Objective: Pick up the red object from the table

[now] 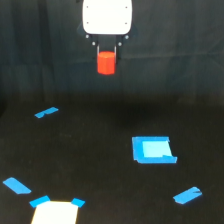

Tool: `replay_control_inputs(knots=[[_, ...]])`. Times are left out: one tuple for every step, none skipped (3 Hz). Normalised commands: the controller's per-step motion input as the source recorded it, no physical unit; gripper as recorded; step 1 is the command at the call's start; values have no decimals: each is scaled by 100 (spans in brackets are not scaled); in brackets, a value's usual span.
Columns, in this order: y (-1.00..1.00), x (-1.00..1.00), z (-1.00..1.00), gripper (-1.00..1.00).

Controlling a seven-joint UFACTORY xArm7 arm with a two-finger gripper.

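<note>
black table (100, 165), scattered blue tape strips (46, 113), blue patch (152, 149), blue-cornered pale square (56, 212)

The whole exterior view is soft and blurred. At twelve o'clock the white gripper head (107, 17) is cut off by the top edge, and its dark fingers (96, 50) barely separate from the dark backdrop. At seven o'clock the pale square (55, 212) runs off the bottom edge. The red object (106, 62) shows no crisp outline.
</note>
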Motion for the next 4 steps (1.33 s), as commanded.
replay_control_inputs(knots=[[-16, -6, 6, -100], [-3, 7, -2, -100], [34, 14, 63, -100], [43, -7, 68, -100]])
